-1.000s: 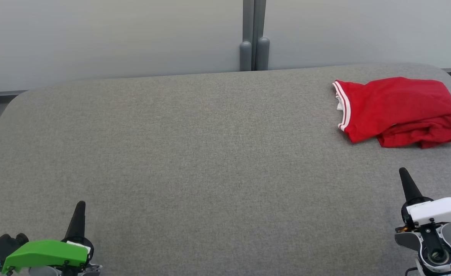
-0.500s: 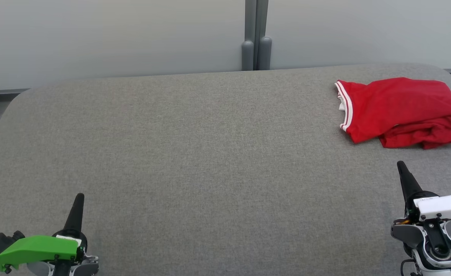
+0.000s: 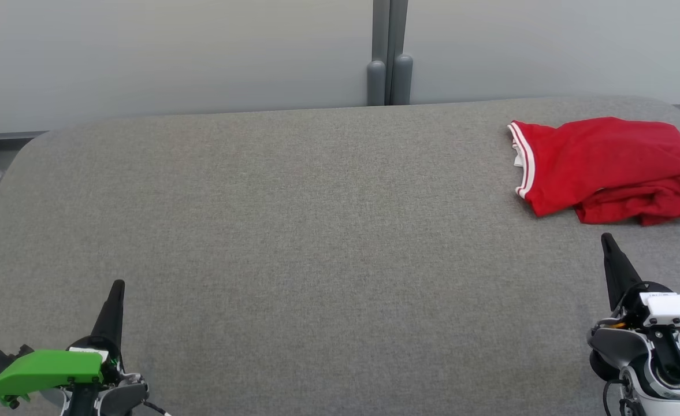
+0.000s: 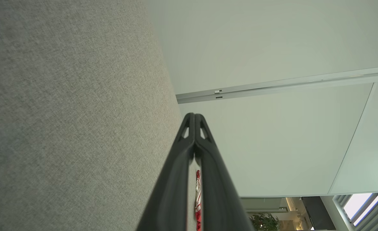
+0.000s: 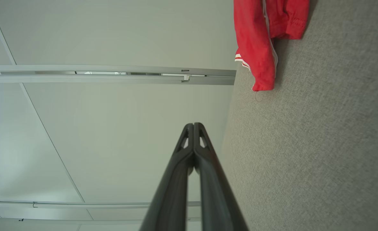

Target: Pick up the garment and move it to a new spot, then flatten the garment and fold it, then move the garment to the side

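Observation:
The garment [image 3: 605, 164] is a red shirt with white-striped trim, lying crumpled at the far right of the grey table [image 3: 293, 231]. The right wrist view has the garment [image 5: 259, 38] at its top, well beyond the fingertips. My right gripper [image 3: 607, 240] is at the lower right, shut and holding nothing, its tip a short way in front of the shirt. At the lower left my left gripper [image 3: 118, 286] is shut and empty, far from the shirt. In both wrist views the right gripper [image 5: 193, 124] and left gripper [image 4: 194, 114] have their fingers pressed together. A sliver of the garment [image 4: 197, 199] shows between the left fingers.
The table's rounded far edge runs in front of pale wall panels [image 3: 172, 52] with a grey post [image 3: 387, 52] behind the middle. The shirt lies close to the table's right edge. A wide stretch of grey fabric spans the table's middle and left.
Both grippers have crept forward over the table, the right one closer to the shirt. The camera has shifted slightly. The shirt lies as before.

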You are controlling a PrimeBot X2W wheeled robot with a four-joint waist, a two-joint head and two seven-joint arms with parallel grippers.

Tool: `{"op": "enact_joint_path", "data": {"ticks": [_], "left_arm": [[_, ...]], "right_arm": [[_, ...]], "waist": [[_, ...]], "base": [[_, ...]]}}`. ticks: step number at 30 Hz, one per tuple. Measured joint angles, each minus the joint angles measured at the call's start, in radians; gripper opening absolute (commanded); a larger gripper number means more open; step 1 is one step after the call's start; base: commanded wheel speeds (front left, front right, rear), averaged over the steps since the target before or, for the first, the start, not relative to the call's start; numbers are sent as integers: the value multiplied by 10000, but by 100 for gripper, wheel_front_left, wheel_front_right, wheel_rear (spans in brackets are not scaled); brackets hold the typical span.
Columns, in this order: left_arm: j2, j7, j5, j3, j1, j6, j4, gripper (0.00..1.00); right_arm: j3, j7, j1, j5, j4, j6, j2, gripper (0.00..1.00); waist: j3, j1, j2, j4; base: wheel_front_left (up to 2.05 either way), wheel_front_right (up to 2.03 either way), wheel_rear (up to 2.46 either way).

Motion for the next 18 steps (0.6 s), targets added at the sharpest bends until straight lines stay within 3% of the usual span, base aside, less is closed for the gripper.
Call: {"op": "enact_joint_path", "data": {"ticks": [7,18], "left_arm": [[-54,178,-742,194,-190,-31,-29,0],[-65,178,-779,198,-189,-31,-31,0]], "right_arm": [[-230,207,-63,708,-42,153,198,0],[-245,209,-63,715,-42,155,230,0]], "waist": [[7,0,0,25],[7,0,1,25]], "base": [[0,0,0],[0,0,0]]}}
